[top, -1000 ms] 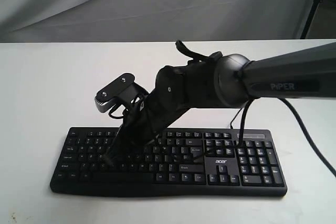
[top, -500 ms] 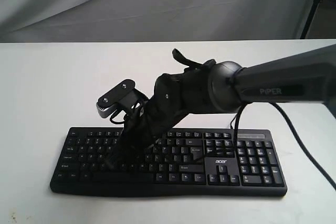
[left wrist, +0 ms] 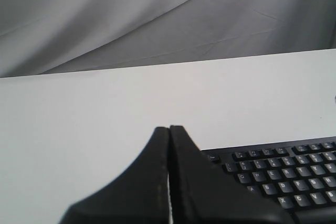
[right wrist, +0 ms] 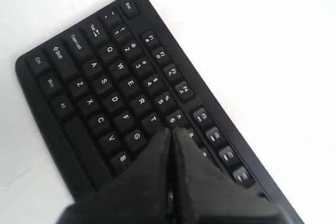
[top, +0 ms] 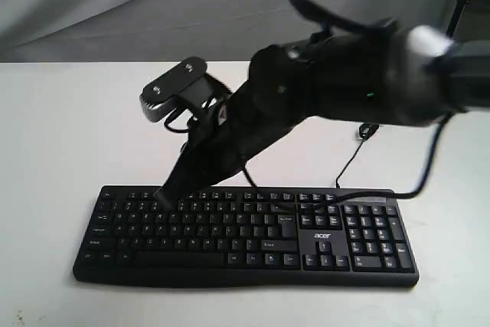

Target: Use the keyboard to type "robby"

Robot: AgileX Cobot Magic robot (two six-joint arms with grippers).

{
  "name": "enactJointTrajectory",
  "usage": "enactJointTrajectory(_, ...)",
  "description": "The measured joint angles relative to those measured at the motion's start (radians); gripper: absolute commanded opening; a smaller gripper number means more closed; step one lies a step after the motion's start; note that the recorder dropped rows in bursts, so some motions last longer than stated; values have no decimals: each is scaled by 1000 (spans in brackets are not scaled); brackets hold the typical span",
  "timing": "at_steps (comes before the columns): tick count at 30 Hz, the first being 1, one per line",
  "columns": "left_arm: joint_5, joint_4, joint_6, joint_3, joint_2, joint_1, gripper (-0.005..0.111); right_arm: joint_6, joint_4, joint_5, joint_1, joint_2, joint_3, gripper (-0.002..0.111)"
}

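Note:
The black acer keyboard (top: pixel 253 235) lies across the front of the white table. My right gripper (top: pixel 164 195) reaches over from the right. It is shut with nothing in it, and its tip hangs just above the far left key rows. In the right wrist view this gripper (right wrist: pixel 172 129) has its jaws pressed together over the keyboard (right wrist: pixel 105 87), near the 6 and T keys. My left gripper (left wrist: pixel 169 128) is shut and empty, off the left end of the keyboard (left wrist: pixel 283 174). I cannot see it in the exterior view.
A thin black cable (top: pixel 350 160) runs from the keyboard's back edge across the white table (top: pixel 61 128). A grey cloth backdrop hangs behind the table. The right arm and its wrist camera (top: pixel 174 88) cover the middle of the scene.
My right gripper has risen off the lower letter rows and moved toward the keyboard's far left rows. The whole right arm is now higher. The keyboard has not moved.

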Motion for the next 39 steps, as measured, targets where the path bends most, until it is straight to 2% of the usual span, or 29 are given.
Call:
enactJointTrajectory(7, 0, 0, 0, 0, 0, 0, 0, 217, -134, -5, 0, -434, 306, 0)
enactJointTrajectory(11, 0, 0, 0, 0, 0, 0, 0, 418, -234, -24, 0, -727, 498, 0)
enactJointTrajectory(14, 0, 0, 0, 0, 0, 0, 0, 537, -327, -39, 0, -844, 583, 0)
enactJointTrajectory(25, 0, 0, 0, 0, 0, 0, 0, 721, -478, -29, -7, -958, 670, 0)
enactJointTrajectory(27, 0, 0, 0, 0, 0, 0, 0, 727, -485, -19, -55, -1028, 689, 0)
enactJointTrajectory(30, 0, 0, 0, 0, 0, 0, 0, 690, -476, -85, -219, -1178, 753, 0)
enactJointTrajectory(33, 0, 0, 0, 0, 0, 0, 0, 545, -355, -212, -428, -1321, 864, 0)
enactJointTrajectory(35, 0, 0, 0, 0, 0, 0, 0, 478, -261, -242, -517, -1415, 953, 0)
enactJointTrajectory(39, 0, 0, 0, 0, 0, 0, 0, 450, -197, -250, -555, -1536, 1081, 0)
